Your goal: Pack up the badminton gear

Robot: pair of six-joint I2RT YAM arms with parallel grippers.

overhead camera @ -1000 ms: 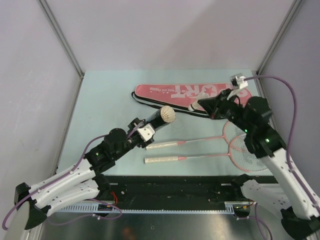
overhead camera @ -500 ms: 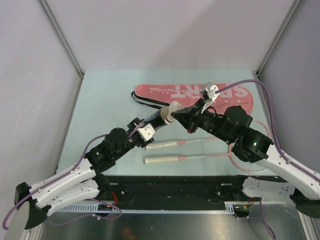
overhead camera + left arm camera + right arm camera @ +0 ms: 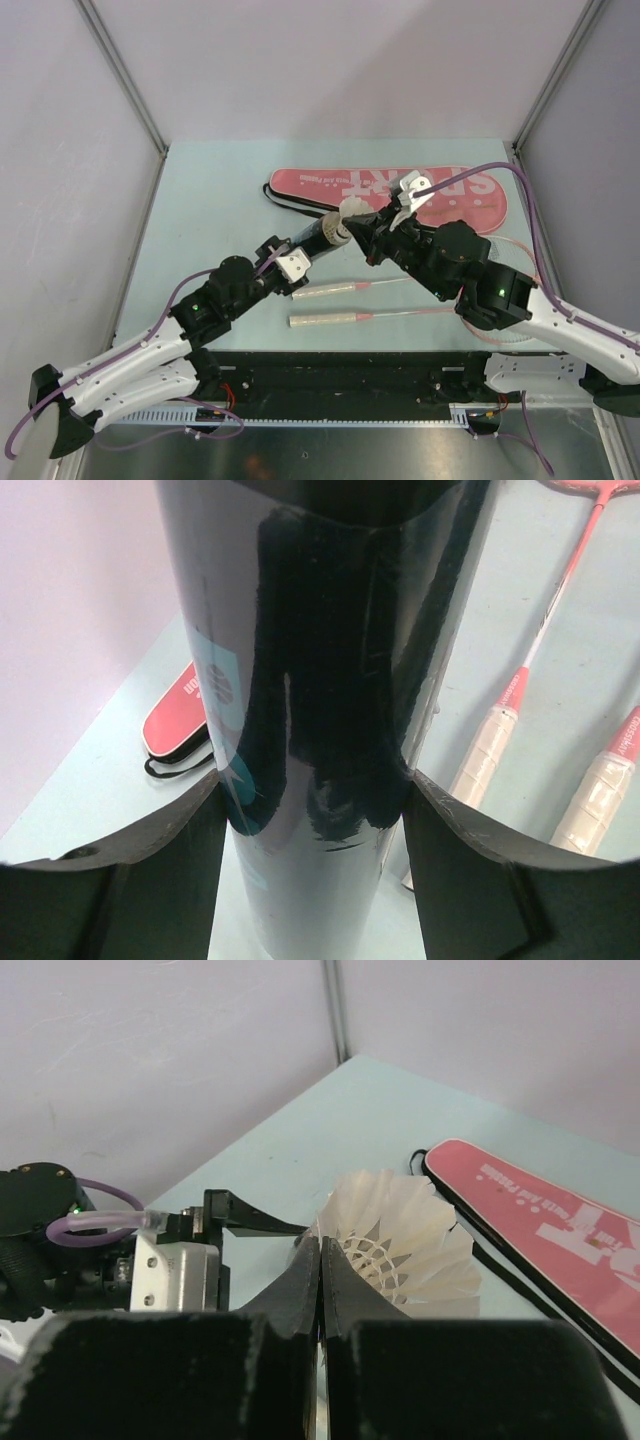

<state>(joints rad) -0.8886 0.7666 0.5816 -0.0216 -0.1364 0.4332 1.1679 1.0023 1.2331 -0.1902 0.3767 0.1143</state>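
Black tube [image 3: 320, 680] sits clamped in left fingers [image 3: 130, 890]; right fingers [image 3: 300, 1290], pressed together, at the shuttlecock [image 3: 400, 1230].

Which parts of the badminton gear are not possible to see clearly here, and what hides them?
- Heads of the rackets: top view, mostly under the right arm.
- Mouth of the black tube: left wrist view, cut off by the top edge; top view, covered by the shuttlecock.
- Cork of the shuttlecock: right wrist view, behind the right tool and its shut fingers.
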